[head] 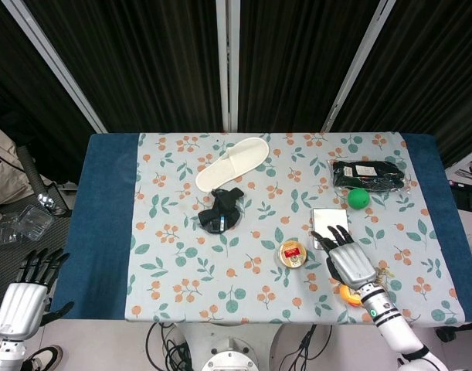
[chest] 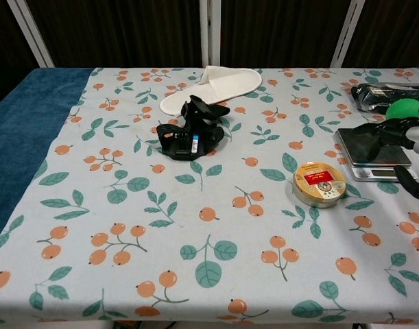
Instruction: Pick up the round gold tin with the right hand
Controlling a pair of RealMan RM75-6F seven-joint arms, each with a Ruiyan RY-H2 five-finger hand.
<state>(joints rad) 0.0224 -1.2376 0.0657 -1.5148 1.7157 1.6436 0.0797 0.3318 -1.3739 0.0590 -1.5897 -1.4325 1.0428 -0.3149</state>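
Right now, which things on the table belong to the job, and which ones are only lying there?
For the job: gold tin, right hand.
Lying about: white slipper, black clamp, scale, green ball, black pouch, orange toy.

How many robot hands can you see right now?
2. The right hand hovers open above the small scale, just right of the round gold tin. The left hand hangs open off the table's near-left corner.

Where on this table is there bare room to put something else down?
The near left of the cloth, below the black clip and left of the tin, lies bare. The right side is crowded: scale, green ball, black pouch and the right hand.
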